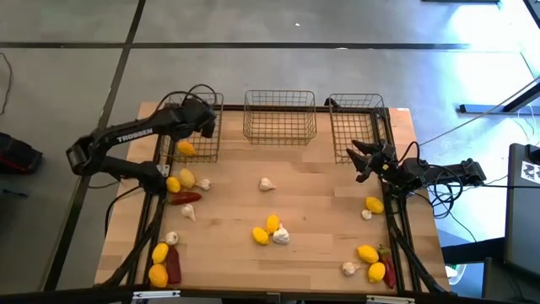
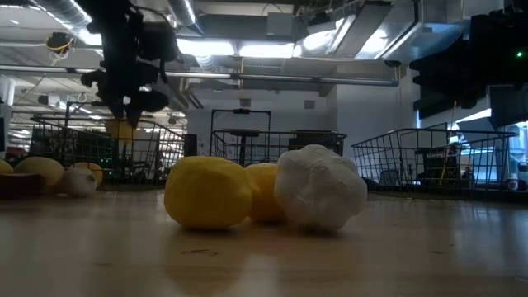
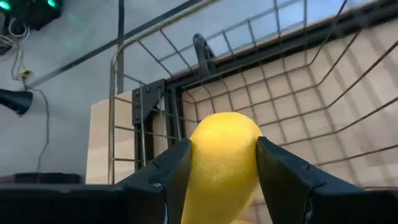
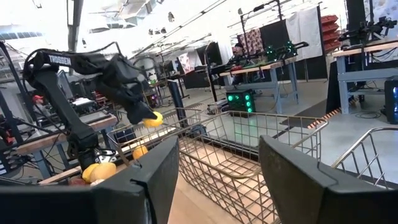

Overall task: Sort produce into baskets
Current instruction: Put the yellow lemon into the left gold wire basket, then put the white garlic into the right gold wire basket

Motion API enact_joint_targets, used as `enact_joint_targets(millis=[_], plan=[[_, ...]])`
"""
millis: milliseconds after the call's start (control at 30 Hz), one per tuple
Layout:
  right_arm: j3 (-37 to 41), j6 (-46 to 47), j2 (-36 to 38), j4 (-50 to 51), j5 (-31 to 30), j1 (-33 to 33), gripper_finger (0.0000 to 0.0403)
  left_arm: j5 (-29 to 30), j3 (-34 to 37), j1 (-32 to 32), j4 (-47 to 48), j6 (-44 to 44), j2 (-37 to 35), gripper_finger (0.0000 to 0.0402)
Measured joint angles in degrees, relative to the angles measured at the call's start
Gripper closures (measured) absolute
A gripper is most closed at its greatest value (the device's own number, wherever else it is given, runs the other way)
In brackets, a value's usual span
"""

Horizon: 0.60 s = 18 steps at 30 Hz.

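Left wrist view: left gripper (image 3: 224, 171) pinches a lemon (image 3: 222, 155) between its fingers, the left wire basket (image 3: 323, 106) lying open directly below and ahead, one lemon (image 1: 186, 149) already inside; right gripper (image 1: 364, 160) waits empty, jaws apart, near the right basket (image 1: 358, 114).

Lemons (image 1: 272, 224): you see bright yellow.
Garlic (image 1: 267, 183): you see off-white.
Chilies (image 1: 186, 198): you see dark red.
Baskets (image 1: 279, 116): you see dark wire in an open square grid.
Table (image 1: 321, 211): you see pale wood in plank stripes.
Arms (image 1: 126, 139): you see black, with white lettering on the left one.
Floor (image 1: 67, 76): you see grey.
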<state>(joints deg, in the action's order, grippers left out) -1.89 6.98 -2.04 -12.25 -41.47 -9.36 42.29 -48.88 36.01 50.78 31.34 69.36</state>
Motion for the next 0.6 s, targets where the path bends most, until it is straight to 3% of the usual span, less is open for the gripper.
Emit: enact_joint_targets(millis=[300,600], plan=[[0.0,0.0,0.0,-0.06,-0.07,-0.01,0.0185,-4.0,5.35,2.21,-5.22,-3.0,0.0,0.0232],[0.0,0.0,0.0,0.35,-0.09,0.02,0.0185,-6.29,6.1,3.43,-5.61,-3.23,0.02,0.0166]])
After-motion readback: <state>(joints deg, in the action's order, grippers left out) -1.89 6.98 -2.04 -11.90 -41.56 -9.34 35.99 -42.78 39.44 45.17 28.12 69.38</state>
